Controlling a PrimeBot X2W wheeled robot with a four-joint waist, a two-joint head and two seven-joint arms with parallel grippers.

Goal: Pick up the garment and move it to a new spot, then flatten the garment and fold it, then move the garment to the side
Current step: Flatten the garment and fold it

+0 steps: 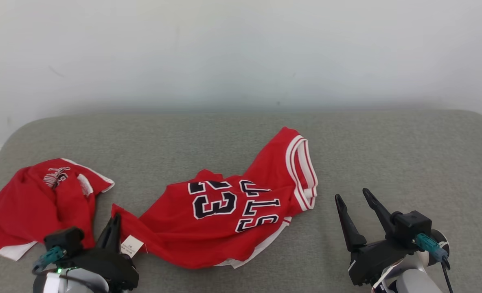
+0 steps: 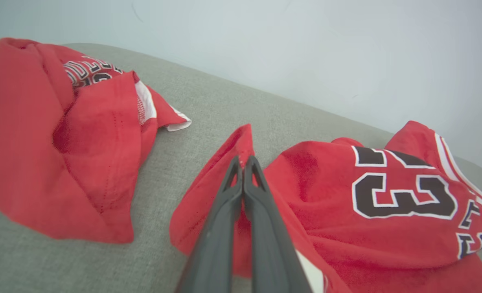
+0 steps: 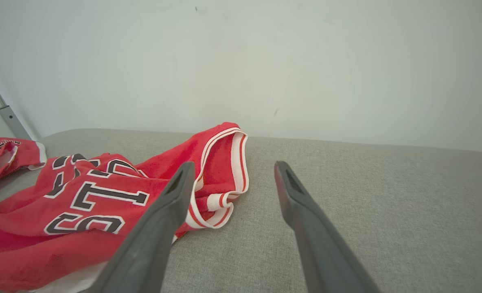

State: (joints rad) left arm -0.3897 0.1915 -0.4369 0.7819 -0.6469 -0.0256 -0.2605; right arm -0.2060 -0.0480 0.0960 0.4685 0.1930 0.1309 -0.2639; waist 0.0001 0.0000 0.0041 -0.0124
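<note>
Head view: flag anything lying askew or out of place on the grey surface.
The red jersey lies crumpled and slanted, its 23 sideways and white lining showing at the hem. A second red garment sits bunched in a heap at the left. Nothing looks torn or spilled.

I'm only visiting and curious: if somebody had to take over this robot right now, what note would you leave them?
Left gripper: fingers shut on a corner of the red jersey.
Right gripper: open, holding nothing, just right of the jersey's striped edge.
Things: the jersey lies crumpled on the grey cushion; a second red garment lies apart at the left.
Done: first grasp made.
Left: lift, move to a new spot, flatten, fold, set aside.
</note>
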